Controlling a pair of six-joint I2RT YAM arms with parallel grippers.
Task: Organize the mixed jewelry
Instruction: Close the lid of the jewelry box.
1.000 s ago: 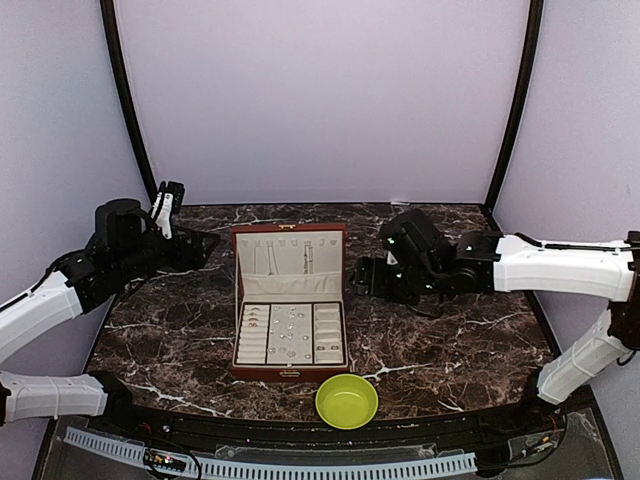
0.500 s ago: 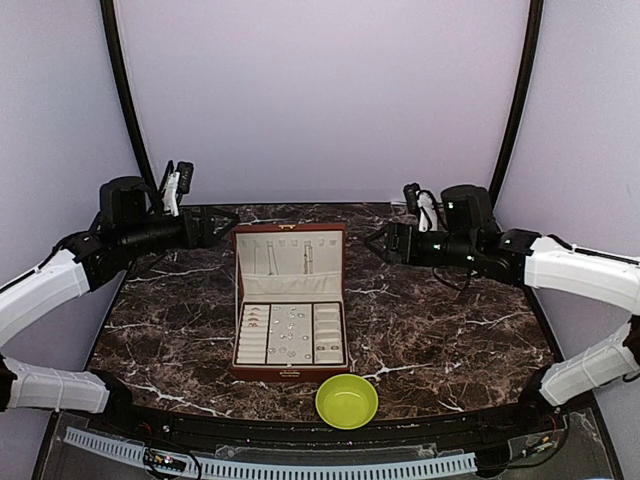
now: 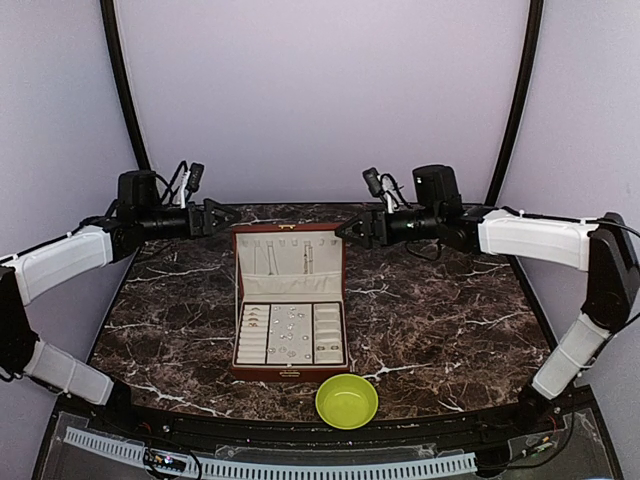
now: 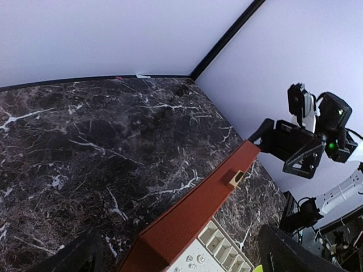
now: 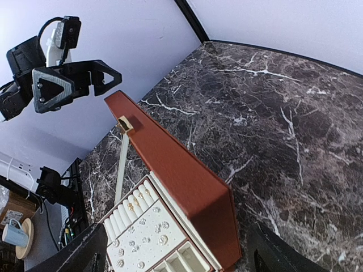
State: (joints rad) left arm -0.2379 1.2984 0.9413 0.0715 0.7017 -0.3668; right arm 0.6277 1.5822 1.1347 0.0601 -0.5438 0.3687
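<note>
Since the mixed jewelry (image 3: 290, 337) sits in the cream compartments of the open box (image 3: 289, 373), my left claw (image 3: 230, 214) and right claw (image 3: 340, 229) hover spread wide and empty, flanking its upright lid (image 3: 325, 255) — placed, I judge, to swing it shut.

Jewelry (image 3: 290, 333) pieces too small to identify, box (image 4: 193, 218) cut off at lower edge

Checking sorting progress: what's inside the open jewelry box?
The jewelry box holds small pieces in its left and middle compartments; anything beneath them is hidden.
</note>
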